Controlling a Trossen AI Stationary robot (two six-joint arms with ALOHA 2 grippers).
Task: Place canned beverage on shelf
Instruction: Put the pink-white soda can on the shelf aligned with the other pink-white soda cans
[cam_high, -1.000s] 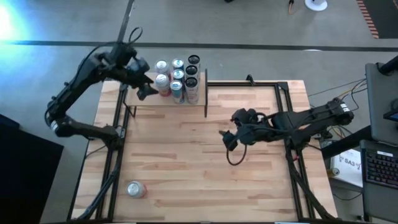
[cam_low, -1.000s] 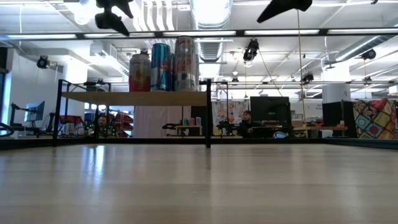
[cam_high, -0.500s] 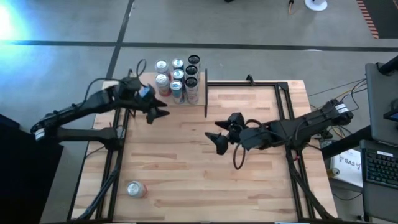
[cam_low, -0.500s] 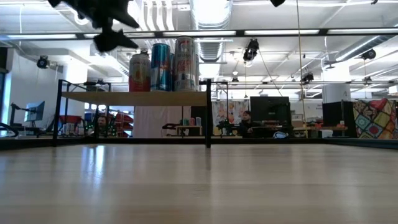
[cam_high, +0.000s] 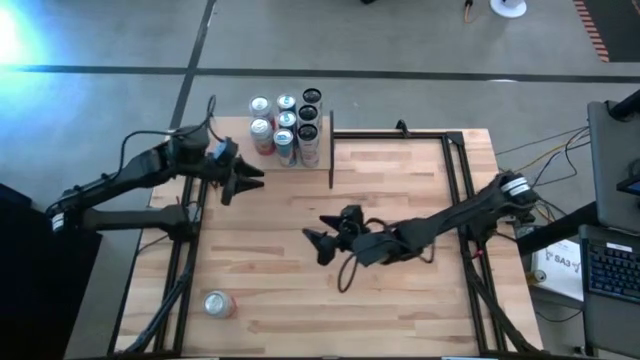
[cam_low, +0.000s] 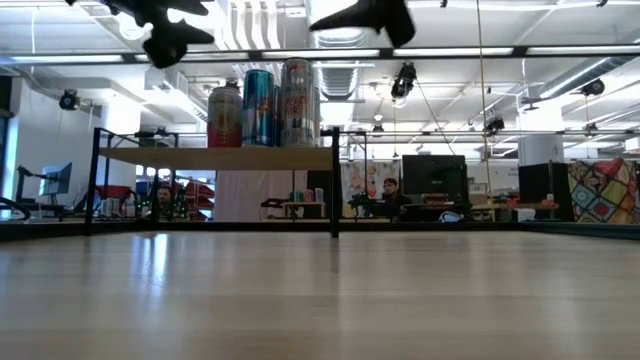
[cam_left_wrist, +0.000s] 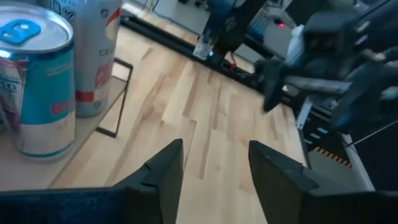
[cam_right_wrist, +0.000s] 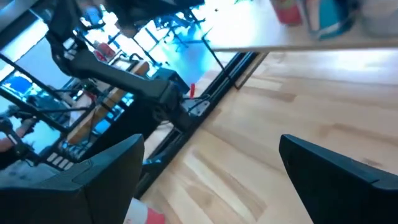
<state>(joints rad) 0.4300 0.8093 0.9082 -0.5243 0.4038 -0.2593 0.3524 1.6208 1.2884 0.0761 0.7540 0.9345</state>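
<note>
A can stands upright at the lower left of the counter. The shelf, upper centre-left, carries eight upright cans. The left claw hangs just below-left of the shelf, partly open, empty. The right claw hovers mid-counter, wide open, empty.

Wooden shelf holding cans, one can on the counter
</note>
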